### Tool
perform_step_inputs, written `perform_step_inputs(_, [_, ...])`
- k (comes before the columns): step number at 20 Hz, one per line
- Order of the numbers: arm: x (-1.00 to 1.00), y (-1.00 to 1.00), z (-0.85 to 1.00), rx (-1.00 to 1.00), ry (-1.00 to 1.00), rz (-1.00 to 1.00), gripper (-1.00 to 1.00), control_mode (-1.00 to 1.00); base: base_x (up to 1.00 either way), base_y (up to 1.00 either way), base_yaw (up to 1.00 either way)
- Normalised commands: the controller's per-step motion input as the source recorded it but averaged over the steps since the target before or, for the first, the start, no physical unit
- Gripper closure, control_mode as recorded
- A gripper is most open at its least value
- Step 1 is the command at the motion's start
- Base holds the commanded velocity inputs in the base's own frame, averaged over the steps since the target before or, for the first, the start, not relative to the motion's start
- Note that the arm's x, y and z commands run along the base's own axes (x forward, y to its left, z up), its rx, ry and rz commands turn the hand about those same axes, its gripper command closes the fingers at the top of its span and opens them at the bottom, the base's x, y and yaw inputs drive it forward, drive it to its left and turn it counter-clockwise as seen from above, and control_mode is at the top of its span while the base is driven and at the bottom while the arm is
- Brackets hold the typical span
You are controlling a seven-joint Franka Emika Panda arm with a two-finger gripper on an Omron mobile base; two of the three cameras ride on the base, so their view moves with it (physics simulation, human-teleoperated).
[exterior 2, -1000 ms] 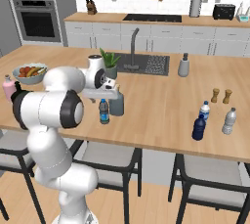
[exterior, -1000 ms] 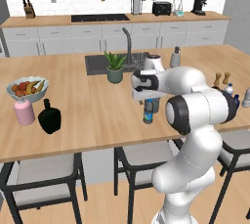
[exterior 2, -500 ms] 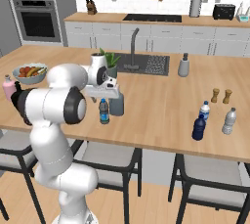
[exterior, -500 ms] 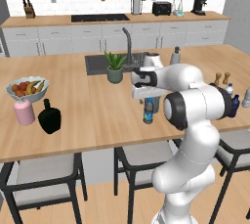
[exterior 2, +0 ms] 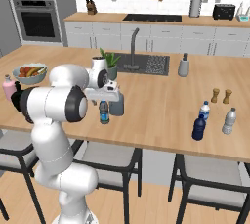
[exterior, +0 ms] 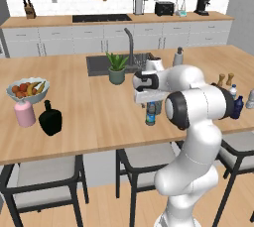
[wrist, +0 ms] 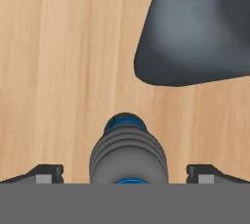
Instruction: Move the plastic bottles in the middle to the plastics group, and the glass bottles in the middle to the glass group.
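- My pincer (wrist: 125, 174) hangs wide open over the clear bottle (wrist: 128, 152), a tip on either side, gripping nothing
- If I close off-centre, I judge this bottle could tip or squirt out
- Just beyond stands the grey-blue bottle (wrist: 195, 32); my wide fingers might knock it
- Far right, the plastics group (exterior 2: 215, 118) waits

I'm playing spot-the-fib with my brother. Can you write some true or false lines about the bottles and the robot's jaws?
1. The jaws are shut on a bottle. False: they stand open either side of the small water bottle.
2. A grey-blue bottle stands beside it. True.
3. The dark navy bottle is by the fruit bowl. False: it stands near the two clear bottles.
4. The pink bottle stands next to the black bottle. True.
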Motion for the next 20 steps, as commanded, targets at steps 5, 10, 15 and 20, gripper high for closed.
perform_step_inputs(5, [0.0, 0.0, -0.03, 0.0, 0.01, 0.0, 1.0, -1.0, 0.0, 0.0, 0.0])
perform_step_inputs(10, [-0.18, -0.11, 0.0, 0.0, -0.07, 0.0, 1.0, -1.0, 0.0, 0.0, 0.0])
perform_step_inputs(15, [-0.6, -0.41, 0.28, 0.0, -0.08, -0.04, 1.0, -1.0, 0.0, 0.0, 0.0])
perform_step_inputs(20, [-0.2, -0.96, 0.39, 0.0, 0.01, -0.1, 1.0, -1.0, 0.0, 0.0, 0.0])
